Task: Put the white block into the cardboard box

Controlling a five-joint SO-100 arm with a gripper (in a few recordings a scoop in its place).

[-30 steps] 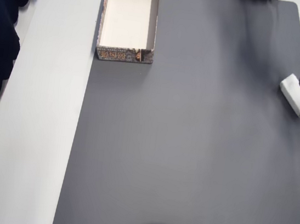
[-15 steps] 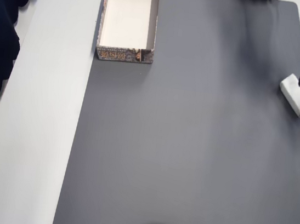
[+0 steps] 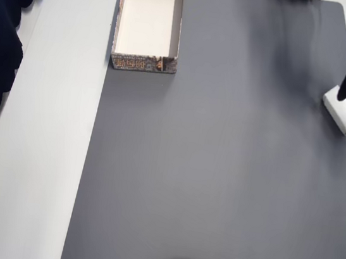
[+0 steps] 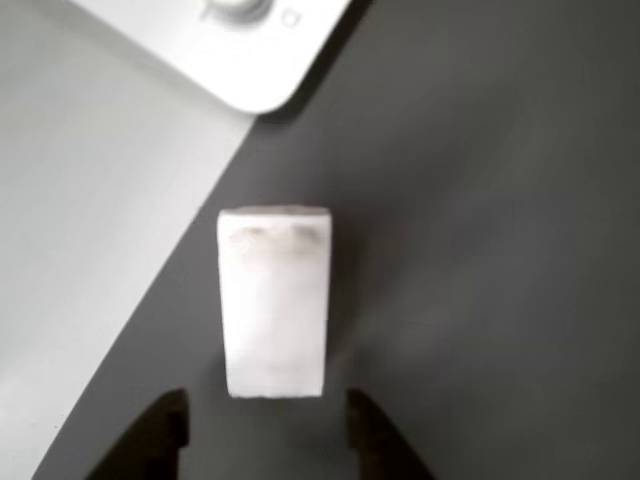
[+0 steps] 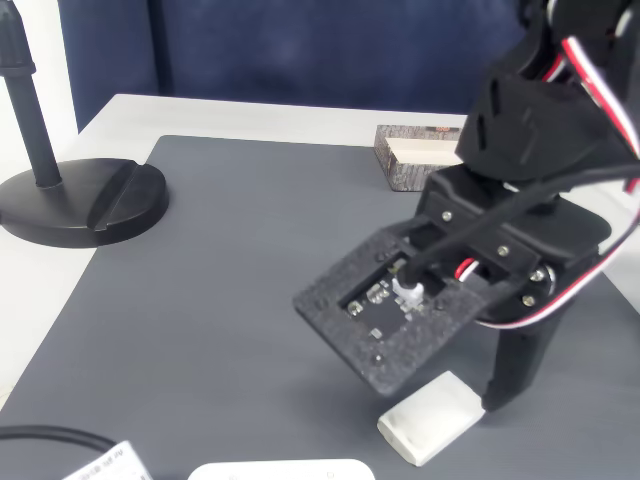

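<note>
The white block (image 3: 342,111) lies flat on the dark grey mat near its right edge in the overhead view. Its upper left end sits under my black gripper (image 3: 344,93). In the wrist view the block (image 4: 275,312) lies just ahead of my open gripper (image 4: 262,425), with one dark fingertip (image 4: 160,432) on each side of its near end, neither touching it. In the fixed view the block (image 5: 430,416) rests beside my gripper (image 5: 500,395) at the mat's front. The cardboard box (image 3: 148,23) stands at the top left of the mat, cream inside, holding nothing; its patterned wall (image 5: 412,160) shows behind my arm.
A white device (image 4: 235,40) lies just off the mat beyond the block, also at the fixed view's bottom edge (image 5: 280,470). A black round stand base (image 5: 80,200) with a pole sits at the mat's left edge in the fixed view. A dark cable (image 5: 45,437) crosses the mat's near left corner in that view.
My gripper has shifted slightly left and down over the block's upper end. The block and box have not moved.
</note>
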